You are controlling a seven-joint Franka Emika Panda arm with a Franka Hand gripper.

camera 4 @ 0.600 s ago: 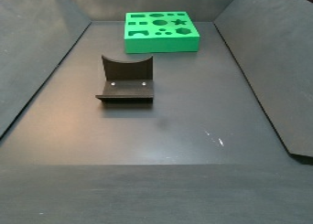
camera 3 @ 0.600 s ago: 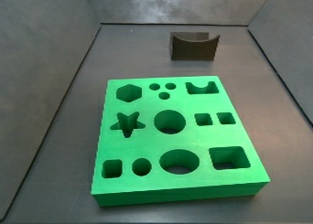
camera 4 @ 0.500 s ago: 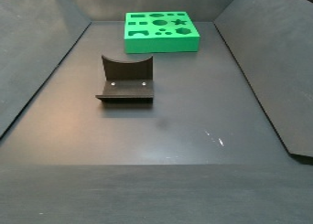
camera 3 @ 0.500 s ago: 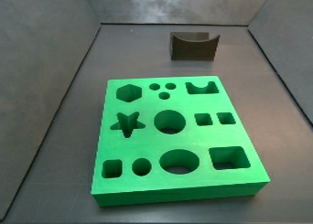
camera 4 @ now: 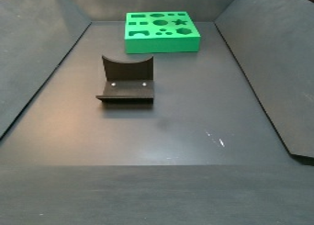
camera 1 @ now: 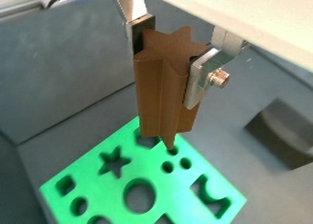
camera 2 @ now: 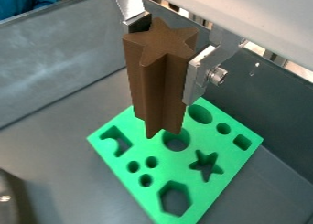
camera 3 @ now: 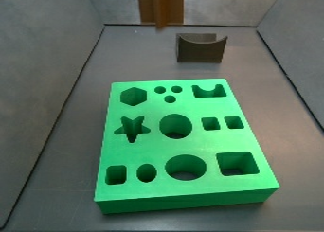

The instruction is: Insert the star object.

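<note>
My gripper [camera 1: 171,54] is shut on the star object [camera 1: 166,90], a tall dark-brown prism with ridged sides, and holds it upright by its top, high above the green board [camera 1: 55,186]. Both wrist views show this, with the silver fingers [camera 2: 202,68] pressed on opposite sides of the prism [camera 2: 156,81]. In a side view only the prism's lower end [camera 3: 161,7] shows, at the top edge beyond the board [camera 3: 203,146]. The star-shaped hole [camera 3: 132,129] sits at the board's left middle and is open; it also shows in both wrist views [camera 2: 204,164].
The board has several other holes: circles, squares, a hexagon [camera 3: 128,96]. The dark fixture with a curved notch [camera 3: 199,47] stands on the floor beyond the board, and also shows in the other side view [camera 4: 127,80]. Grey bin walls [camera 3: 76,75] enclose the floor.
The star object's lower end has come into a side view at the top edge, where nothing showed before. The board and fixture have not moved.
</note>
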